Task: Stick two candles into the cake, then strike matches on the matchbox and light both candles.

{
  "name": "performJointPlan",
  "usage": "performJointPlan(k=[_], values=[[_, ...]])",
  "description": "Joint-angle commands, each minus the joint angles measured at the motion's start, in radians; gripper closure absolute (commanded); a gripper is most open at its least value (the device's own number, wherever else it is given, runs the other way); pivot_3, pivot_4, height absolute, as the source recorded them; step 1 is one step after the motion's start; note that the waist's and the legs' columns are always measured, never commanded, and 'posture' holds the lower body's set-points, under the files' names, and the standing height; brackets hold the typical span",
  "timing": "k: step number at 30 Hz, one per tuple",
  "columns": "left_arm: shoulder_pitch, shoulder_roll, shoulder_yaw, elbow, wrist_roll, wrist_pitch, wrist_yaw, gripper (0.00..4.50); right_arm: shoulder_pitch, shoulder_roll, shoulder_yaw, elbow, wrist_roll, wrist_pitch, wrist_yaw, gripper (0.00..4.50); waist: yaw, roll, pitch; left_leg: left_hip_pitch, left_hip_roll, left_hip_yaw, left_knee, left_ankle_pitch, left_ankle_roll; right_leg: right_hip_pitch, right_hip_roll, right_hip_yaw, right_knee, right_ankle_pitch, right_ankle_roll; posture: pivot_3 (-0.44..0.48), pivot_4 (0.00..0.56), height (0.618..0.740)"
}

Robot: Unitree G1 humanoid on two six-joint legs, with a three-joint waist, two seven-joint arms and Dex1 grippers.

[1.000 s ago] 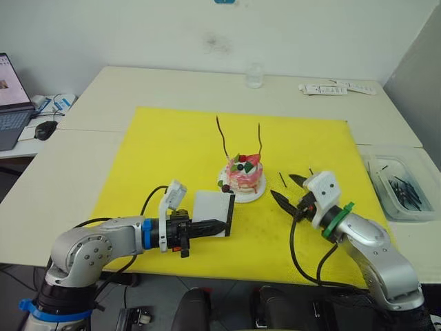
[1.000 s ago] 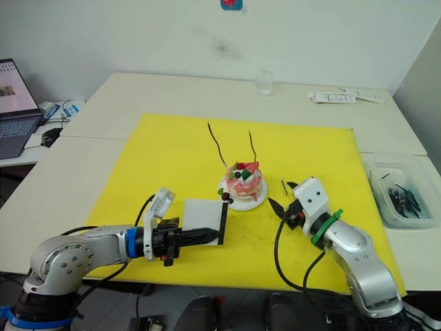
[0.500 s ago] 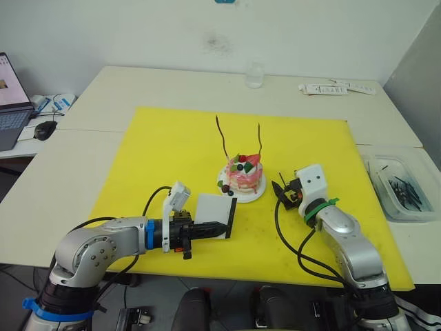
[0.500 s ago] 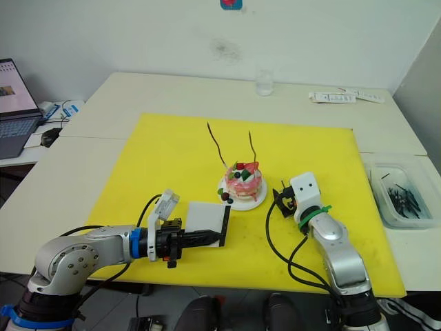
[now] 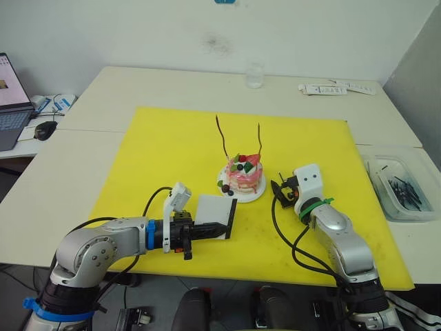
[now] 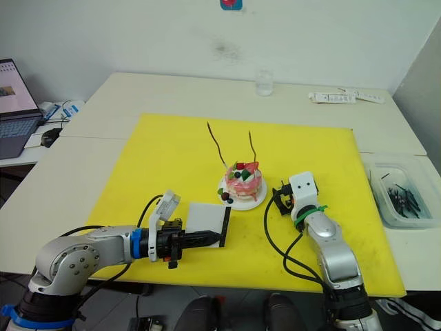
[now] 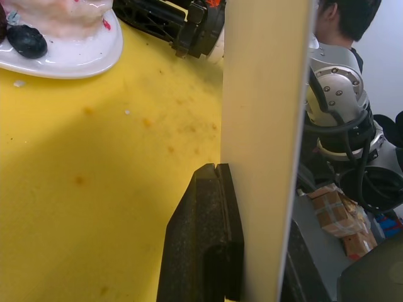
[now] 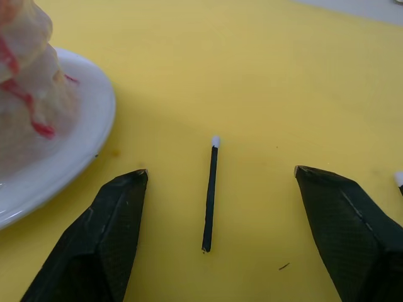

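- The cake point(image 5: 242, 177) sits on its small white plate point(image 5: 255, 196) near the middle of the yellow mat point(image 5: 165, 145), with a red strawberry and dark berries on top.
- Both candles point(image 5: 222, 138) stand stuck in the cake, thin, wavy and dark, rising from its far side toward 12 o'clock; the second candle point(image 5: 260, 141) is just right of the first.
- The left gripper point(image 5: 215, 226) is clamped on the matchbox point(image 5: 213, 210), holding it on edge with its black strip toward the right gripper; the box stands at about 7 o'clock from the plate, just beside it.
- In the left wrist view the matchbox point(image 7: 264, 145) runs upright past one black finger point(image 7: 204, 239) pressed against its face.
- The right gripper point(image 5: 279, 190) is at 3 o'clock from the cake, just beside the plate and low over the mat, its fingers spread wide.
- In the right wrist view one match point(image 8: 210, 194) lies flat on the mat between those fingers point(image 8: 110, 233), touching neither, white tip pointing away from the gripper.
- A clear tray point(image 5: 386, 189) holding more dark sticks sits off the mat at 3 o'clock.
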Motion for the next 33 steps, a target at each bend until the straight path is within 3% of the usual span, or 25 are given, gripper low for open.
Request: performJointPlan(k=[1,5,8,9,18,23,32,33], values=[[0.000,-0.003,-0.001,-0.025,-0.004,-0.016,-0.012,4.50,-0.023,0.008,-0.027,0.016,-0.015,0.015,-0.031,1.82,0.000,0.000,0.000,0.000,0.000,0.000,0.000,0.000,0.000,0.000,0.000,0.000,0.000,0.000,0.000,0.000,0.150,0.706],[0.004,-0.004,-0.002,-0.027,-0.002,-0.017,-0.010,4.50,-0.030,0.015,-0.028,0.028,-0.020,0.027,-0.045,3.33,0.000,0.000,0.000,0.000,-0.001,0.000,0.001,0.000,0.000,0.000,0.000,0.000,0.000,0.001,0.000,0.000,0.150,0.706],[0.007,-0.003,-0.002,-0.028,0.000,-0.017,-0.007,4.50,-0.028,0.016,-0.029,0.018,-0.013,0.031,-0.046,4.27,0.001,0.000,0.000,0.000,-0.001,0.000,0.001,0.000,0.000,0.000,0.000,0.000,0.000,0.001,0.001,0.000,0.150,0.706],[0.008,-0.003,-0.002,-0.028,0.000,-0.017,-0.007,4.50,-0.025,0.016,-0.030,0.010,-0.010,0.033,-0.045,4.40,0.001,0.000,0.000,0.000,-0.001,0.000,0.001,0.000,0.000,0.000,0.000,0.000,0.000,0.001,0.001,0.000,0.150,0.706],[0.007,-0.003,-0.006,-0.026,0.004,-0.019,-0.010,4.50,0.095,-0.073,-0.035,-0.263,0.058,0.138,0.072,4.40,0.002,0.000,0.000,0.000,0.000,0.000,0.000,0.000,0.000,0.000,0.000,0.000,0.000,0.001,0.001,0.000,0.150,0.706],[-0.004,0.000,-0.017,-0.017,0.011,-0.019,-0.020,4.50,0.264,-0.163,-0.046,-0.470,0.116,0.178,0.156,4.40,0.004,0.001,-0.001,0.000,0.000,0.000,0.000,0.000,0.000,0.000,0.000,0.000,0.000,0.000,0.000,0.000,0.150,0.706],[-0.029,-0.006,-0.043,-0.007,0.025,-0.018,-0.034,4.50,0.352,-0.111,-0.017,-0.430,0.109,0.108,0.129,4.40,-0.001,0.001,-0.002,0.004,0.001,0.000,0.000,0.000,0.000,0.002,0.000,0.000,0.000,0.002,-0.001,0.000,0.150,0.706],[-0.030,-0.006,-0.044,-0.007,0.026,-0.018,-0.034,4.50,0.356,-0.108,-0.016,-0.418,0.102,0.094,0.124,4.24,0.000,0.001,-0.002,0.004,0.001,0.000,0.000,0.000,0.000,0.002,0.000,0.000,0.000,0.002,-0.001,0.000,0.150,0.706]])
